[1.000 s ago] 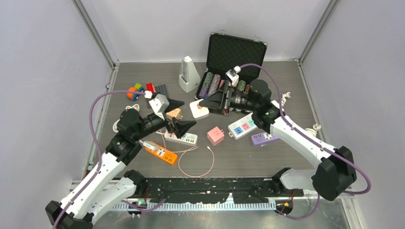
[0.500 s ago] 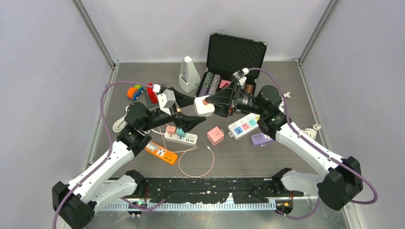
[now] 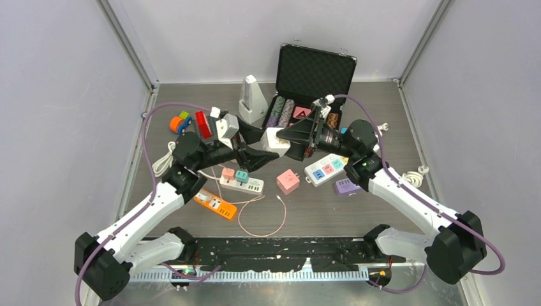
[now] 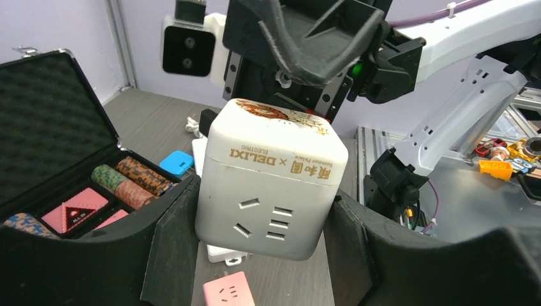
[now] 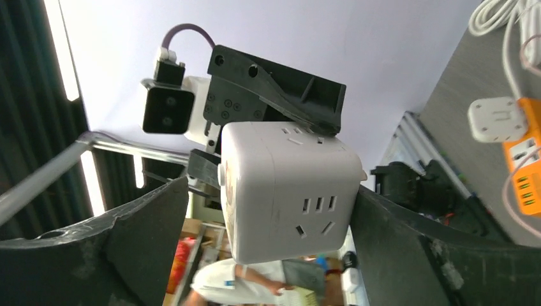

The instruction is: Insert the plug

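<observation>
A white cube socket [image 3: 274,138] with a picture on one face hangs in the air between both grippers, above the table's middle. My left gripper [image 3: 258,148] is shut on it; in the left wrist view [image 4: 268,210] both pads press the sides of the cube [image 4: 271,185]. My right gripper [image 3: 287,134] reaches in from the other side. In the right wrist view [image 5: 268,217] its jaws stand around the cube [image 5: 287,191], with a gap on the left side, so it looks open. No separate plug is in either gripper.
Below lie a white power strip [image 3: 244,185] carrying a pink and a teal adapter, an orange strip [image 3: 215,203], a pink cube socket [image 3: 288,181], a white strip [image 3: 325,169], a purple strip [image 3: 353,185] and a pink cable loop [image 3: 261,220]. An open black case [image 3: 314,71] and a metronome [image 3: 250,99] stand behind.
My right gripper lifted the cube off the table. My left gripper rose from above the white strip, swung right and closed on the cube.
</observation>
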Tool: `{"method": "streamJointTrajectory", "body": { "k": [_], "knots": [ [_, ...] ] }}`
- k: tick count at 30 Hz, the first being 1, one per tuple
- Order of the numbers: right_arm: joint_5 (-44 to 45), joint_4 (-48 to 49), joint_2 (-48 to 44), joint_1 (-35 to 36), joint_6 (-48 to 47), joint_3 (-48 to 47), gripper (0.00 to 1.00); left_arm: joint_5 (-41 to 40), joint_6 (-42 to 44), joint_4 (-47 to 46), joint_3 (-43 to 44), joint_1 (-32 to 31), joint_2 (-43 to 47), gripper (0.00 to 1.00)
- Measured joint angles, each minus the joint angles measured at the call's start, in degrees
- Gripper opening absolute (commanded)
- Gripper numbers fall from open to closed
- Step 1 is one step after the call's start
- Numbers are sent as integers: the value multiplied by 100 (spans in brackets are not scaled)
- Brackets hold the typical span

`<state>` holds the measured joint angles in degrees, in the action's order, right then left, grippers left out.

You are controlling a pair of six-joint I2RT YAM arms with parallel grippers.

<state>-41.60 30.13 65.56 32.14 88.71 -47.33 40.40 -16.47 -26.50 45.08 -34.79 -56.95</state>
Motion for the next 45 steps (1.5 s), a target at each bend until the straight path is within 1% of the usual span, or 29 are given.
{"method": "streamJointTrajectory", "body": {
  "k": [4,6,8,12,14,17,21,24,30,37,39,42,45],
  "knots": [
    [11,-249,-203,-7,-798,11,95,-79,55,713,323,-2,-20,0],
    [15,-527,-343,-42,-1427,-4,95,-109,83,1058,496,-2,-9,0],
    [20,-920,-479,-70,-2120,-66,95,-146,153,1508,649,-2,48,0],
    [87,-2194,-697,-85,-4109,-608,95,-114,195,2367,879,-2,177,0],
    [105,-2739,-850,-90,-5066,-883,95,-48,173,2603,909,-2,243,0],
    [-59,-3217,-1082,-87,-6157,-1130,98,61,66,2852,911,-2,323,0],
    [-343,-3576,-1126,33,-7055,-1342,100,249,-136,3040,942,-2,328,0],
    [-321,-3906,-1032,315,-7608,-1460,99,402,-284,3156,1034,-2,319,0],
    [144,-4568,-605,992,-8476,-1869,98,702,-435,3161,1161,-2,299,0],
    [258,-4684,-442,1047,-8719,-1967,98,968,-345,3296,1167,4,280,0],
    [247,-4717,-431,1051,-8743,-2004,99,1045,-262,3318,1167,4,282,0],
    [216,-4739,-387,1049,-8732,-2068,91,1167,-160,3390,1167,2,302,0],
    [131,-4743,-326,1060,-8647,-2094,87,1207,-22,3460,1167,9,330,0]
  ]
}}
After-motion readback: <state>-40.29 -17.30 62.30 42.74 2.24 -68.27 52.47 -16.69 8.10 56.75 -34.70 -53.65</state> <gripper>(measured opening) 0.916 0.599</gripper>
